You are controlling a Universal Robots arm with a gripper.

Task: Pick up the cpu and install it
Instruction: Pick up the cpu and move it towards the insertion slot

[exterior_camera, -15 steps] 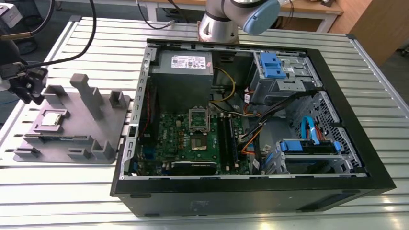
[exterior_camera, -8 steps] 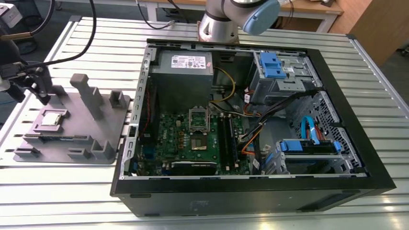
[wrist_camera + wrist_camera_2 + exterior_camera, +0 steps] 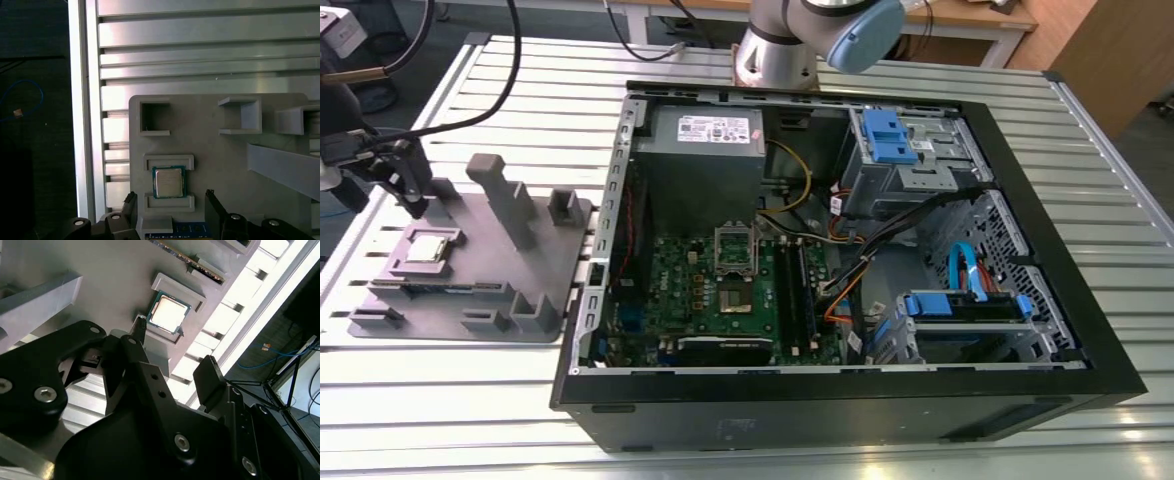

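The cpu (image 3: pixel 427 247) is a small square chip with a silver top, lying flat in a raised pocket of the grey holder plate (image 3: pixel 520 300) at the exterior view's left. My gripper (image 3: pixel 414 200) hangs just above and behind it, open and holding nothing. In the first wrist view the cpu (image 3: pixel 169 182) lies between the two dark fingers (image 3: pixel 131 207), still below them. The second wrist view shows the cpu (image 3: pixel 169 315) beyond the open gripper (image 3: pixel 175 347). The open socket (image 3: pixel 736 262) sits on the green motherboard inside the computer case.
The black open computer case (image 3: pixel 1067 390) fills the middle and right of the slatted metal table (image 3: pixel 454 410). Tall grey posts (image 3: pixel 500 195) stand on the holder plate beside the cpu. A long circuit strip (image 3: pixel 440 290) lies in a slot of the plate. Cables cross inside the case.
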